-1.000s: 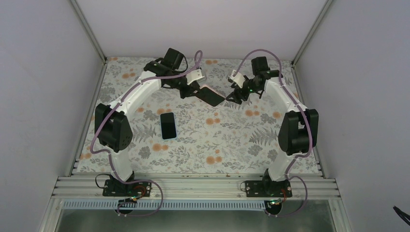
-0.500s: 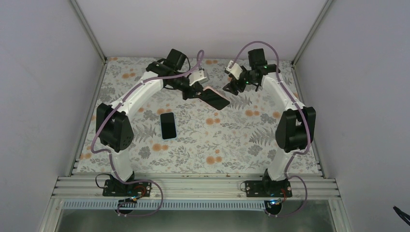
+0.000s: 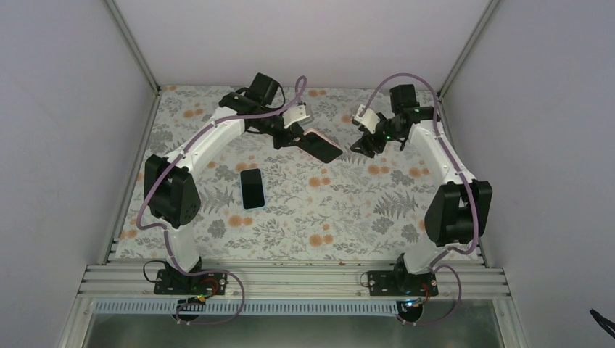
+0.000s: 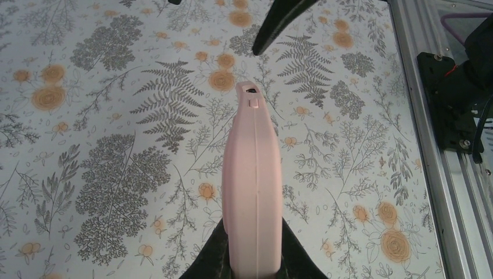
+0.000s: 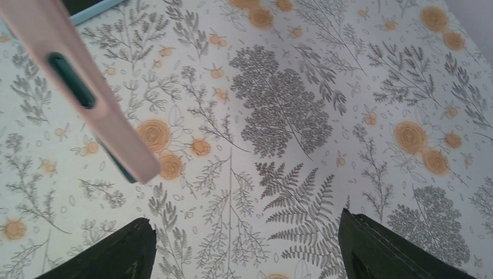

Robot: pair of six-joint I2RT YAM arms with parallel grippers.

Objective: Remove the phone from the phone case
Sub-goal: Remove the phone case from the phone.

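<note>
A dark phone lies flat on the floral cloth left of centre, well apart from both arms. To its right, the left gripper is clamped nearly closed on one end of a pink case. It holds the case clear of the cloth, edge-on to its own camera, with the free end pointing at the other arm. That looks like an offer, so the second hand can work on the case. Farthest right, the right gripper hangs near that free end with its jaws spread wide and nothing between them.

It is unclear whether the case is empty. From above its face reads dark, and in the right wrist view something teal shows through a slot in the pink rim; this could be lining or something seated inside. The phone on the cloth may therefore be the one already taken out, but that is only a judgement. The gripped end of the case is hidden between the left fingers, which the frame edge cuts off. The right wrist view crops the case at upper left.
</note>
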